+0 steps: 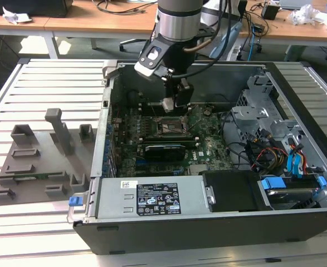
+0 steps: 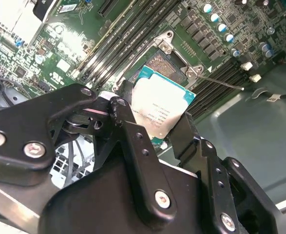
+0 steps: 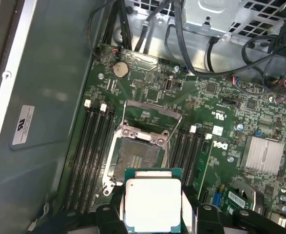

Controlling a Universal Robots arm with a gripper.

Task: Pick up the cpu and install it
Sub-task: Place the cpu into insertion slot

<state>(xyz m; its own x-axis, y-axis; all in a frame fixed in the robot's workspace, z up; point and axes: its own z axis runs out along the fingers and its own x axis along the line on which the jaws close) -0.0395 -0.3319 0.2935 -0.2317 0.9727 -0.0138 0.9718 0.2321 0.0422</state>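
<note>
- The claw (image 1: 171,103) is pressed in on the chip (image 1: 167,104), pinching it by two opposite edges. The chip's silver top faces up toward the wrist.
- The chip hangs in the air inside the open computer case (image 1: 152,236), which sits on the slatted counter (image 1: 40,78). It touches nothing but the claw.
- The socket (image 1: 171,127) on the green board (image 1: 208,147) lies straight below and slightly nearer than the chip. Its metal frame is flipped open and its bed is bare.
- In the first wrist view the chip (image 3: 152,202) is just beside the socket (image 3: 140,158) and not yet over it. Their edges run slightly out of parallel.
- Judged from this, the chip is square, so corner match matters more than any long axis.
</note>
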